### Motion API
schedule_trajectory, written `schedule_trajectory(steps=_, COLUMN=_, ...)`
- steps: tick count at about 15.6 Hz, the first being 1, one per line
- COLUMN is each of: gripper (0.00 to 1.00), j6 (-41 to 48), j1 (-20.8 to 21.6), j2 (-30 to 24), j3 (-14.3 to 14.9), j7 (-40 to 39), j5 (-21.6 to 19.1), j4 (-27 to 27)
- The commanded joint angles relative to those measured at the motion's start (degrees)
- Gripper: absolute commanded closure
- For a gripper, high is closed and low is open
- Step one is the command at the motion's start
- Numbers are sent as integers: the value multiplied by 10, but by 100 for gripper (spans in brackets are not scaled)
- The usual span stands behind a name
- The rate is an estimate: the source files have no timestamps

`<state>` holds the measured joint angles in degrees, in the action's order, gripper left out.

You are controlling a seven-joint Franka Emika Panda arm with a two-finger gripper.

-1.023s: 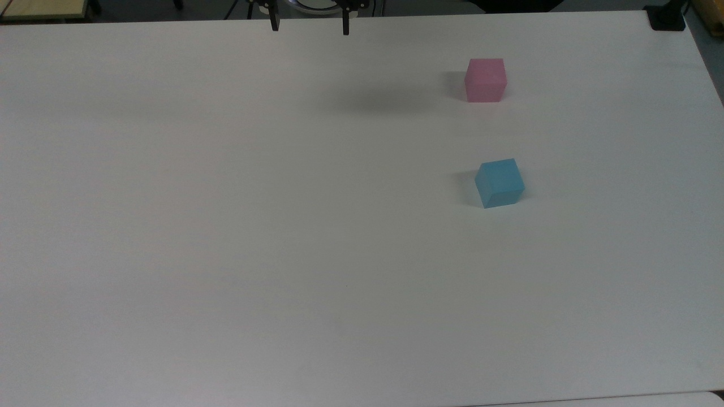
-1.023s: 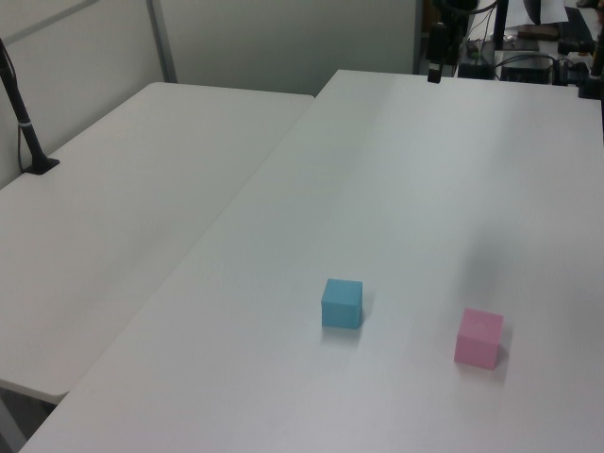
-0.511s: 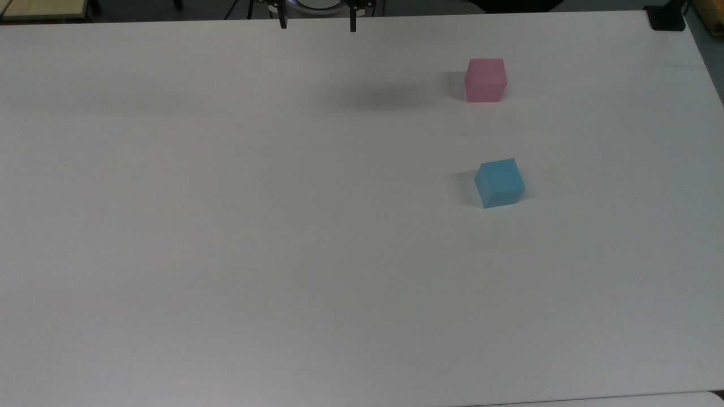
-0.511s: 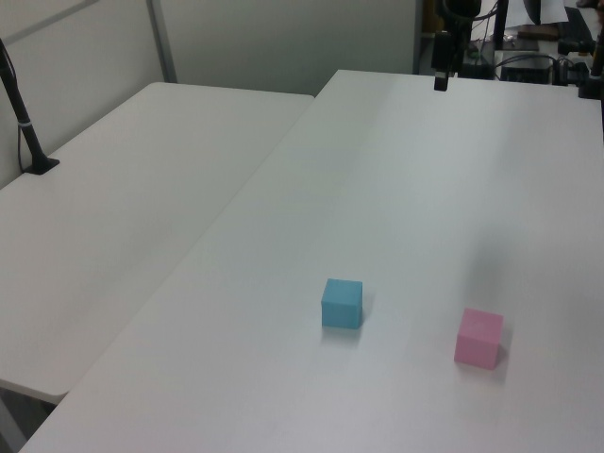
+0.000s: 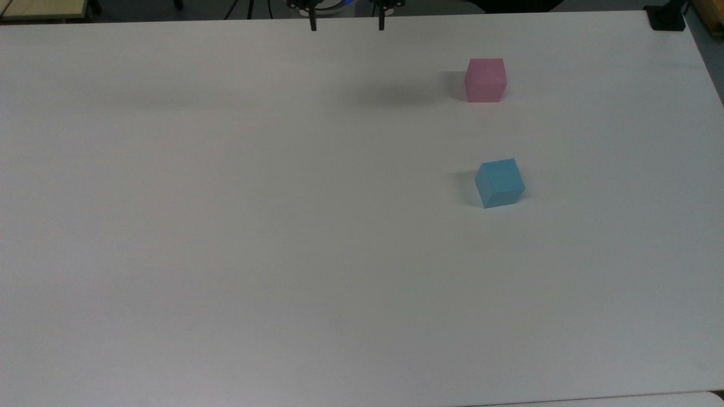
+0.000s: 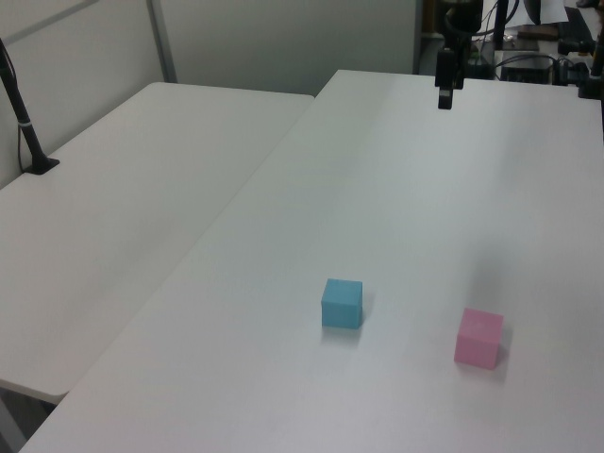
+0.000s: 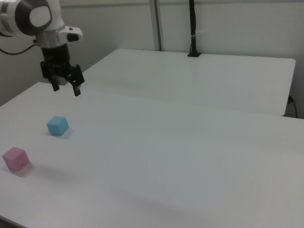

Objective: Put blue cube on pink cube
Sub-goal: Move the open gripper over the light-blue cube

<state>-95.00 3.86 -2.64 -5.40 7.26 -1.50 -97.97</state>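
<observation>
A white worktop [image 5: 226,226] carries two cubes while the robot arm [image 7: 42,23] hangs above it. The pincer [image 7: 66,89] is empty, its fingers [image 5: 313,24] spread wide apart, raised over the top view's far edge. The blue cube [image 5: 499,182] sits flat on the worktop, toward the top view's right edge. The pink cube [image 5: 485,79] sits apart from it, nearer the far right corner in the top view. Neither cube touches the pincer.
</observation>
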Motion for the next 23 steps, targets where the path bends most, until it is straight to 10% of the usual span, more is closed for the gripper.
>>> schedule_trajectory(steps=1, gripper=0, j6=2, j1=25, j2=-9, j3=-3, j7=20, j5=-28, j4=-12)
schedule_trajectory(steps=8, gripper=0, j6=-79, j1=110, j2=66, j3=-3, j7=175, j5=-35, j4=18)
schedule_trajectory(steps=23, gripper=0, j6=-130, j1=207, j2=305, j3=-2, j7=231, j5=83, j4=174)
